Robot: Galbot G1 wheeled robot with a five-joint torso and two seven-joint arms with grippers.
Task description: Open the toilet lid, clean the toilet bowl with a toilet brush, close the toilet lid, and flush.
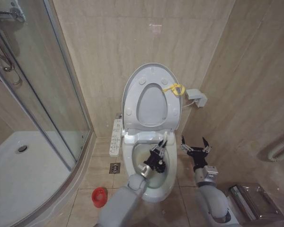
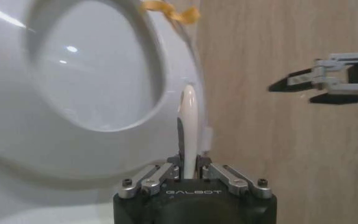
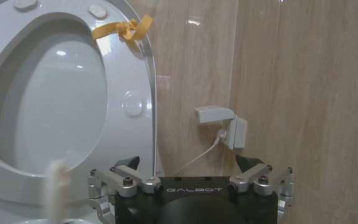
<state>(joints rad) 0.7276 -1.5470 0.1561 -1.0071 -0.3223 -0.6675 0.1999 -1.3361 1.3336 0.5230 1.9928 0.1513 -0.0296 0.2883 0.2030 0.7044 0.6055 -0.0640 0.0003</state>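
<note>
The toilet lid [image 1: 151, 105] stands raised against the wall with the seat ring [image 1: 132, 97] in front of it and a yellow loop [image 1: 175, 89] at its edge. Below it lies the stained toilet bowl [image 1: 136, 155]. My left gripper [image 1: 157, 158] hangs over the bowl, shut on the toilet brush's white handle [image 1: 164, 141] [image 2: 188, 116]; the bristle head is hidden. To the right of the bowl, my right gripper [image 1: 195, 146] [image 3: 188, 165] is open and holds nothing. It faces the lid [image 3: 48, 107] and also shows in the left wrist view [image 2: 309, 86].
A red holder cup [image 1: 99, 196] sits on the floor left of the toilet, near a floor drain [image 1: 114, 167]. The control panel [image 1: 116, 137] juts out beside the seat. A glass shower screen [image 1: 42, 99] closes the left side. A wall box [image 1: 197, 97] with a cable is on the right.
</note>
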